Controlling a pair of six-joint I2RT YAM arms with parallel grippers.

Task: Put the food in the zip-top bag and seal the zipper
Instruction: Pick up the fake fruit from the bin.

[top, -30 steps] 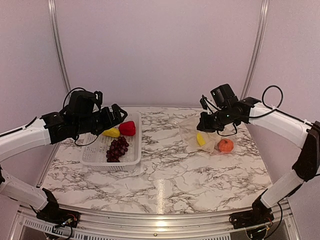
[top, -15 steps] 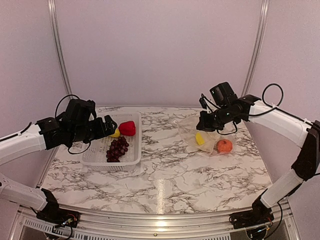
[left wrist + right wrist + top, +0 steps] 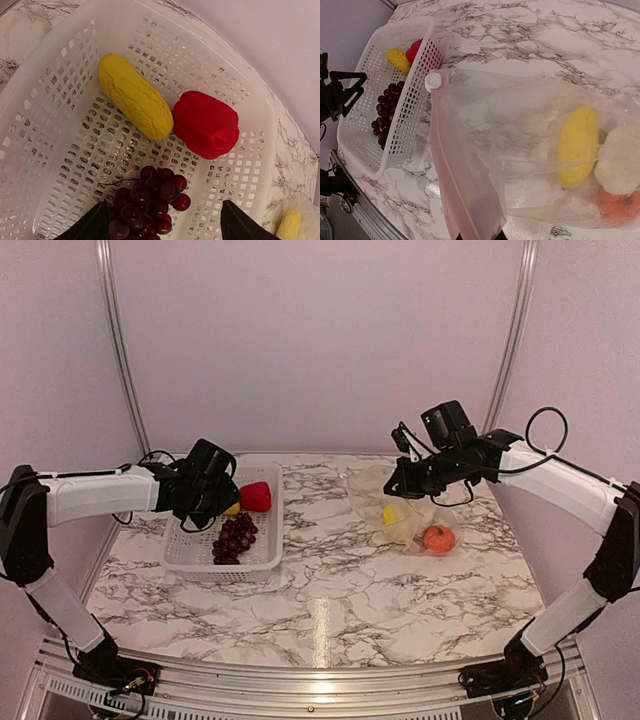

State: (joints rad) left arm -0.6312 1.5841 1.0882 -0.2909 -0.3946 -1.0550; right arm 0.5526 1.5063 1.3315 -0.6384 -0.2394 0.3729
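The clear, crinkly bag (image 3: 520, 125) sits on the right of the table (image 3: 330, 580). Its pinkish zipper (image 3: 451, 170) and white slider (image 3: 433, 81) face the basket (image 3: 45, 100). Inside are a yellow piece (image 3: 577, 145), a pale piece (image 3: 620, 167) and an orange-red piece. The right gripper (image 3: 398, 483) pinches the zipper edge and holds it raised. The left gripper (image 3: 164, 212) hangs wide open just above the grapes (image 3: 147, 195), within the basket walls, near the yellow cob (image 3: 134, 103) and red pepper (image 3: 206, 124). Bare marble separates basket and bag.

Marble table (image 3: 330, 585) w/ white basket (image 3: 220, 568) L, zip-top bag (image 3: 372, 502) R
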